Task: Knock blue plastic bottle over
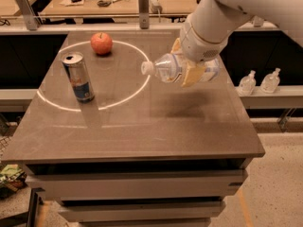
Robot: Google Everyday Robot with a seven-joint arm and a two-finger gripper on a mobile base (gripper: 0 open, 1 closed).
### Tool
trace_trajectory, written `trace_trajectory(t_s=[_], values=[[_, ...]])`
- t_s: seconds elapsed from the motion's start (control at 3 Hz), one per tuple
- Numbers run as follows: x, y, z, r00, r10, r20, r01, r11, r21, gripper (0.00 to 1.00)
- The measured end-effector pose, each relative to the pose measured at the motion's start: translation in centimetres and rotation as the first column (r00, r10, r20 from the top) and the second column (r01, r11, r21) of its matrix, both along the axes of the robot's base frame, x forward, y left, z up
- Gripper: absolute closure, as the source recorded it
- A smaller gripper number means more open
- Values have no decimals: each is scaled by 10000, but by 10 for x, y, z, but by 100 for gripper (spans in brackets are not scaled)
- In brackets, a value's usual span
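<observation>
One bottle (165,69) hangs sideways in my gripper (190,74), jaws clamped on it, well right of the can (78,77), off the worktop (142,131)
</observation>
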State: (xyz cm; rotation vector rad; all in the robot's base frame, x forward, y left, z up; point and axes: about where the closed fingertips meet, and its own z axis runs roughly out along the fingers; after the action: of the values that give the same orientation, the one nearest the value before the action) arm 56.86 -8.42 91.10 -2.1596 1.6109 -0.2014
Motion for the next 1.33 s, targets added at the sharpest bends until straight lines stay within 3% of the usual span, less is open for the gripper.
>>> trace_trajectory(t_s=[0.33, 1.0, 1.33], values=[[12, -23, -24, 9999, -124, -67, 115, 9928, -1196, 100], [17, -36, -63, 9981, 180, -584, -298, 9775, -2088, 100], [20, -35, -72, 9978, 121, -658, -250, 9798, -1983, 84]])
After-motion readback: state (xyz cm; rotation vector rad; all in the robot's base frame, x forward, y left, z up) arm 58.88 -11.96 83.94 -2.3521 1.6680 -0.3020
